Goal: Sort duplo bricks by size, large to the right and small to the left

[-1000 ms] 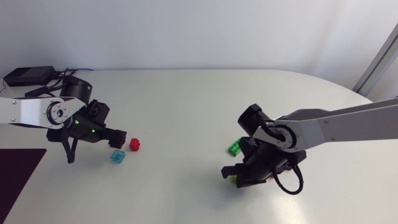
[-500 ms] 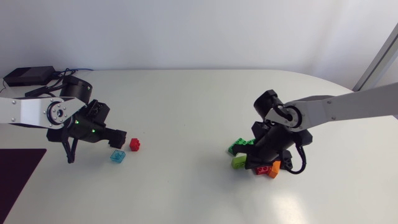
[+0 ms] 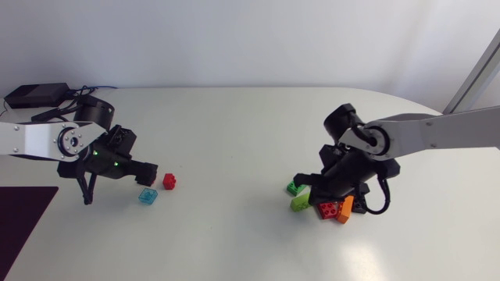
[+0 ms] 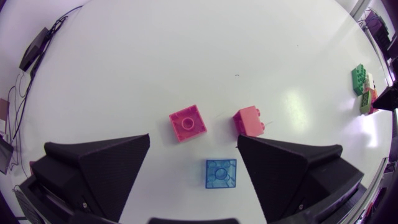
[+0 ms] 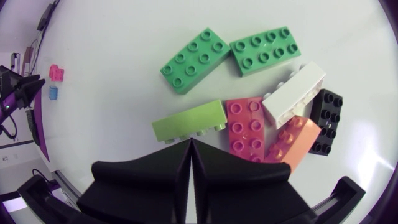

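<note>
On the left of the white surface, the left end effector stands wide open and holds nothing. A translucent blue 2x2 brick lies flat between its 2 fingers without touching either. Just ahead of the fingertips are a pink 2x2 brick and, to its right, a red 2x2 brick, the 2 a little apart. All 3 small bricks rest on the surface.

On the right, the right end effector has its fingers pressed together with nothing between them, and it hangs over a cluster of large bricks. A lime brick lies on its side just ahead of the fingertips. Beside it a red 2x4 brick lies studs up, touching an orange brick and a white brick. A black brick sits at the cluster's outer edge. Further ahead, 2 green bricks lie close together: the green 2x4 brick and the second green 2x4 brick.
</note>
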